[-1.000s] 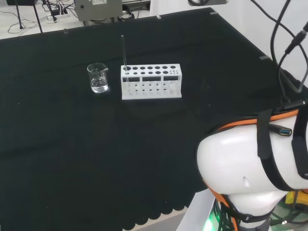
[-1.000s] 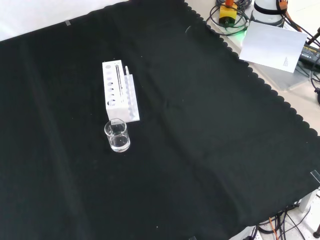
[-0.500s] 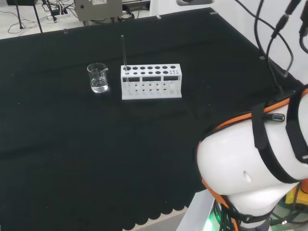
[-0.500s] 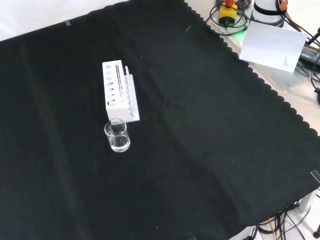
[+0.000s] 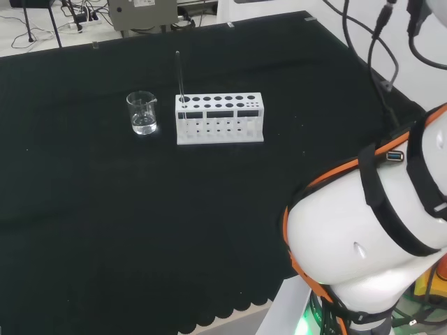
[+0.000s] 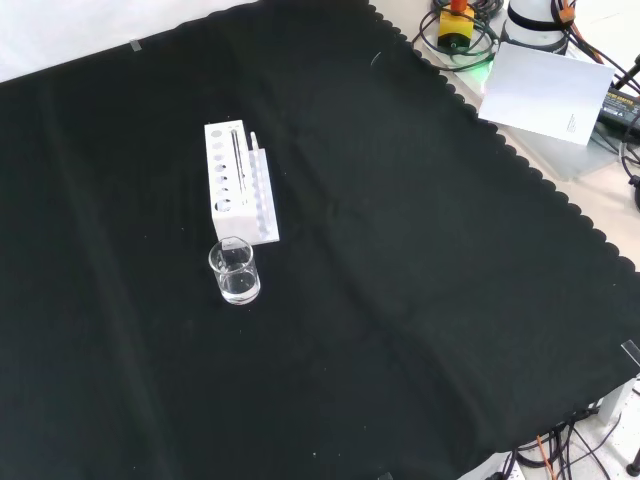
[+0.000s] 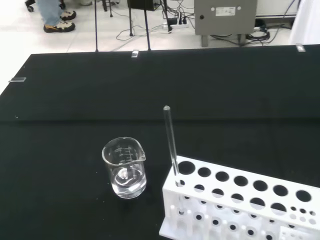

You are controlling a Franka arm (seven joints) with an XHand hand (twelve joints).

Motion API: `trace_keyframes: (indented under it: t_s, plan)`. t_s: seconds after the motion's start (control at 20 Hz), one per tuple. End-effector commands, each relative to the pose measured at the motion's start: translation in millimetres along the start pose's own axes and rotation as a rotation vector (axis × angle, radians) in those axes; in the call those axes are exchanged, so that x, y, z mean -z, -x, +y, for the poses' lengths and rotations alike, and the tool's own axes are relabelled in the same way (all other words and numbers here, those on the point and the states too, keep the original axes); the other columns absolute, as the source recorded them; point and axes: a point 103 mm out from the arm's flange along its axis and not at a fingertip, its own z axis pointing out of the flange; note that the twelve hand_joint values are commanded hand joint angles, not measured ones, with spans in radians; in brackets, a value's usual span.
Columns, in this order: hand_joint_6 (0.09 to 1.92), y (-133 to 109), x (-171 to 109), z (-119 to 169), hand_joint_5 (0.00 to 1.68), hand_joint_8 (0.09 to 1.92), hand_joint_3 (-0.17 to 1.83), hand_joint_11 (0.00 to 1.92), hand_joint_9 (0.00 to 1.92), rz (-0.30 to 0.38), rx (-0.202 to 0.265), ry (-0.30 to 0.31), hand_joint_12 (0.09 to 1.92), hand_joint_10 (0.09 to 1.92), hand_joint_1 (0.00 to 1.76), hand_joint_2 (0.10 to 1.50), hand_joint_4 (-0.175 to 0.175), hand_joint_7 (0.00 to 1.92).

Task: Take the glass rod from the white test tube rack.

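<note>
Beaker [image 5: 142, 113]: stood at the left of the group in the head view, just beside the rack's end and apart from it, with a little clear liquid in the bottom
Glass rod [image 5: 179, 75]: stood near upright in an end hole of the rack, on the beaker's side, most of its length rising free above the top plate; in the wrist view it leaned slightly, its rounded tip [image 7: 166, 108] the highest point
White test tube rack [image 5: 219, 117]: lay lengthwise left to right in the head view, every other hole empty
Key relation: judging by the wrist view, the rod lay ahead of and below the wrist camera, its long axis vertical, so the lift would probably need to run straight up along that axis to clear the hole
Arm [image 5: 377, 237]: its white links bulked at the lower right of the head view, well apart from the rack
Hand: fingers apart or together, I could not tell
Step in hand: an approach, as I judged it, with the rod not yet touched
</note>
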Motion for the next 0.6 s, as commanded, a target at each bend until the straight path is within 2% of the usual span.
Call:
trace_keyframes:
  t_s: [0.05,0.6]
  plan:
    - [0.09,-11,-11,25,0.15,0.93,0.47,0.01,0.23,0.01,0.037,0.003,1.48,0.94,0.54,0.94,-0.157,0.07]
    - [0.09,-15,-41,50,0.23,0.95,0.48,0.11,0.4,0.016,0.092,-0.019,1.47,0.92,0.56,0.93,-0.175,0.17]
